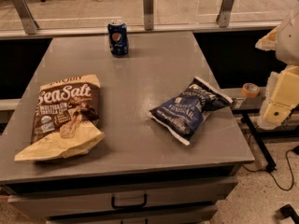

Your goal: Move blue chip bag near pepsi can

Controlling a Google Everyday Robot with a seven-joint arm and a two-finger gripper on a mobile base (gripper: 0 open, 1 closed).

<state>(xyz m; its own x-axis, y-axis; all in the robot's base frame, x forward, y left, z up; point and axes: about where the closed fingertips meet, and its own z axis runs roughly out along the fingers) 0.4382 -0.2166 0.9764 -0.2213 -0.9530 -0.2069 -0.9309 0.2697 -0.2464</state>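
The tool (pixel 279 101) hung at the far right edge of the scene, off the right side of the table (pixel 154 73), a pale cream blocky shape partly cut off by the frame. It held nothing, and it was fully open. It stood well apart from everything on the table.

The blue chip bag (pixel 189 110) lay flat on the right half of the table, set at an angle with one end pointing toward the far right and the other toward the near left. The pepsi can (pixel 118 38) stood upright near the far edge, left of centre, well apart from the blue bag. A larger brown-and-cream Sea Salt bag (pixel 65 115) lay on the left side, its near corner reaching toward the front edge. A roll of tape (pixel 251 89) sat on a lower ledge just beyond the table's right side. Under the tabletop a drawer handle (pixel 129 202) showed at the front.
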